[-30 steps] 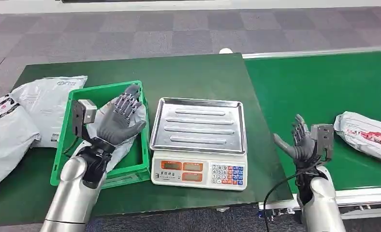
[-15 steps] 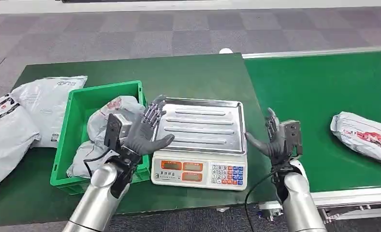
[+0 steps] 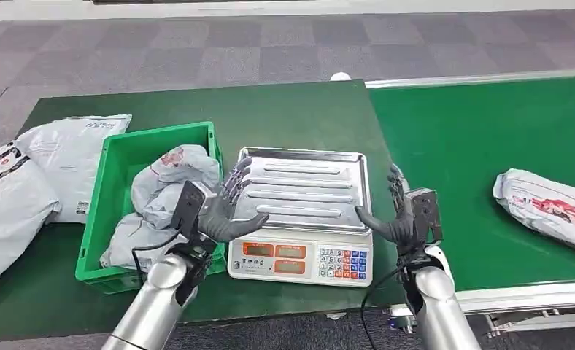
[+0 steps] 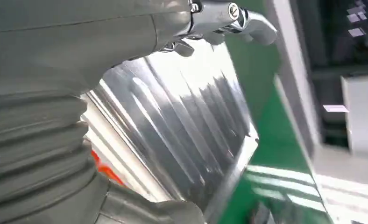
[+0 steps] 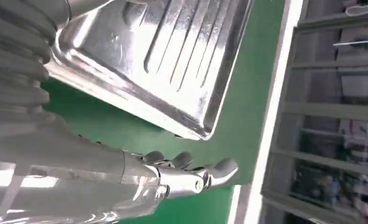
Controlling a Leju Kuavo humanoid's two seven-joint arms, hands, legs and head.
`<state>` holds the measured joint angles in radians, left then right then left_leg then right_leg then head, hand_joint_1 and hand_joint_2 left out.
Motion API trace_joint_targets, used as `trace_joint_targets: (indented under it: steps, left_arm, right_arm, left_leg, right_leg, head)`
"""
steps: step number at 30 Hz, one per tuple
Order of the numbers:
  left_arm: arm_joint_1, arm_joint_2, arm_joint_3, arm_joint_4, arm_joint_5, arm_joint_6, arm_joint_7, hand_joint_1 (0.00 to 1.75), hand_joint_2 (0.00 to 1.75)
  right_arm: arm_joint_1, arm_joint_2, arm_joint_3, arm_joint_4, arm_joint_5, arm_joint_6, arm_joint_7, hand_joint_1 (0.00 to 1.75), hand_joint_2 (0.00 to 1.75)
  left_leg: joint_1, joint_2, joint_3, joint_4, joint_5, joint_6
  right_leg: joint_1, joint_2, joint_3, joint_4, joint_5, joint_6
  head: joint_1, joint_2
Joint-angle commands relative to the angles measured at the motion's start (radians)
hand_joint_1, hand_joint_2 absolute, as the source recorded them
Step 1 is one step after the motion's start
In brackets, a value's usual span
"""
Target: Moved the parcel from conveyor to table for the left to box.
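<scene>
2 hands had drawn in toward the scale between 1 second earlier and this moment. The left hand (image 3: 230, 206), which had been spread over the green crate (image 3: 107, 197), now hovered at the near-left edge of the steel weighing tray (image 3: 303, 186), fingers wide apart and holding nothing. The right hand (image 3: 395, 213) had left the conveyor (image 3: 481, 138) side and come across to the tray's near-right corner, palm turned inward, fingers also spread and empty. In the right wrist view the tray (image 5: 163, 60) lay just beyond those open fingers (image 5: 191, 175), not touched by them as far as could be told.

1 grey parcel (image 3: 169, 191) lay crumpled inside the crate, just beside the left hand on its outer side, which suggested that the boxing of that parcel was finished and the left hand had pulled clear. Another parcel (image 3: 547, 205) lay on the belt, well away from the right hand on its outer side, and had crept a little nearer over that second. 2 more grey bags (image 3: 44, 171) sat on the table (image 3: 299, 109) beyond the crate, far from either hand.

My reading was that both arms were resetting between cycles; the next pick probably belonged to the right hand, which would have to swing back out over the belt.
</scene>
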<state>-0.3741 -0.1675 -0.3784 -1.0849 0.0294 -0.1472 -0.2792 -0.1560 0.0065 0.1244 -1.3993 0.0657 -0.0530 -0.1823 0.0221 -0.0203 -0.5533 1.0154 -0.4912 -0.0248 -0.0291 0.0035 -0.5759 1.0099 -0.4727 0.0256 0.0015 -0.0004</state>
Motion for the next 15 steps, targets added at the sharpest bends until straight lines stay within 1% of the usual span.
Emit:
trace_joint_targets:
  steps: [1, 3, 10, 12, 15]
  left_arm:
    - [0.039, 0.013, 0.058, 0.057, -0.025, 0.048, -0.013, 0.00, 1.75]
    - [0.041, 0.012, 0.061, 0.053, -0.025, 0.050, -0.013, 0.00, 1.75]
    - [0.044, 0.015, 0.064, 0.054, -0.028, 0.060, -0.014, 0.00, 1.75]
    - [0.046, 0.014, 0.066, 0.050, -0.028, 0.062, -0.014, 0.00, 1.75]
    - [0.055, 0.015, 0.066, 0.028, -0.031, 0.067, -0.013, 0.00, 1.75]
  right_arm:
    - [-0.003, 0.011, 0.051, -0.092, 0.010, -0.013, 0.018, 0.00, 1.75]
    - [0.004, 0.010, 0.045, -0.084, 0.000, -0.011, 0.015, 0.00, 1.75]
    - [0.005, -0.002, 0.050, -0.081, 0.002, -0.009, 0.004, 0.00, 1.75]
    - [0.002, -0.005, 0.051, -0.073, -0.002, -0.012, -0.001, 0.00, 1.75]
    - [0.006, -0.007, 0.055, -0.069, -0.005, -0.014, -0.003, 0.00, 1.75]
  left_leg:
    - [0.000, 0.005, 0.003, -0.003, 0.000, 0.002]
    - [0.000, 0.002, 0.001, -0.001, 0.000, 0.001]
    - [0.000, 0.004, 0.002, -0.002, 0.000, 0.002]
    - [0.000, 0.002, 0.001, -0.001, 0.000, 0.001]
    - [0.000, 0.004, 0.002, -0.003, 0.000, 0.002]
  right_leg:
    - [0.001, 0.003, 0.002, -0.003, 0.001, -0.003]
    - [0.000, 0.001, 0.001, -0.001, 0.000, -0.001]
    - [0.001, 0.001, 0.002, -0.003, 0.001, -0.002]
    - [0.000, 0.000, 0.001, -0.001, 0.001, -0.001]
    - [0.001, 0.001, 0.002, -0.003, 0.001, -0.003]
  head:
    - [0.000, 0.000]
    - [0.000, 0.000]
    - [0.000, 0.000]
    - [0.000, 0.000]
    - [0.000, 0.000]
